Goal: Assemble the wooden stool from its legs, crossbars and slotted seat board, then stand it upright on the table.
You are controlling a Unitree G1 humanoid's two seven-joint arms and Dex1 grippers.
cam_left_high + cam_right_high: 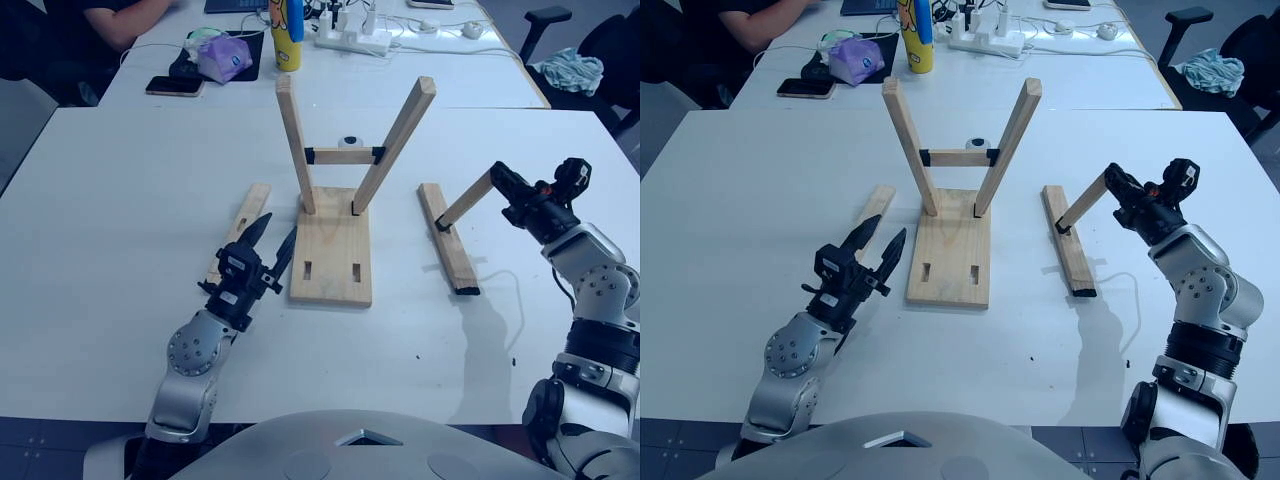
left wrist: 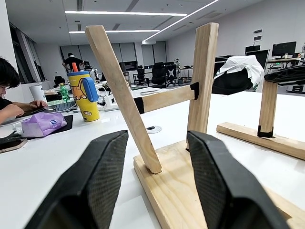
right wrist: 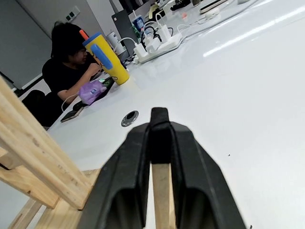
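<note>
The slotted seat board (image 1: pixel 332 258) lies flat mid-table. Two legs (image 1: pixel 296 140) joined by a crossbar (image 1: pixel 345 155) stand in its far slots, splaying outward. My left gripper (image 1: pixel 268 240) is open just left of the board's near end, with nothing between its fingers (image 2: pixel 90 186). A loose wooden piece (image 1: pixel 238 230) lies on the table beside and beyond it. My right gripper (image 1: pixel 508 186) is shut on the upper end of a short wooden bar (image 3: pixel 162 198), which slants down to a second leg piece (image 1: pixel 447 238) lying right of the board.
On the rear table stand a yellow tumbler (image 1: pixel 287 34), a power strip (image 1: pixel 352 40), a purple pouch (image 1: pixel 224 58) and a phone (image 1: pixel 176 86). A person sits at its far left. A white cable (image 1: pixel 512 285) runs along the right side.
</note>
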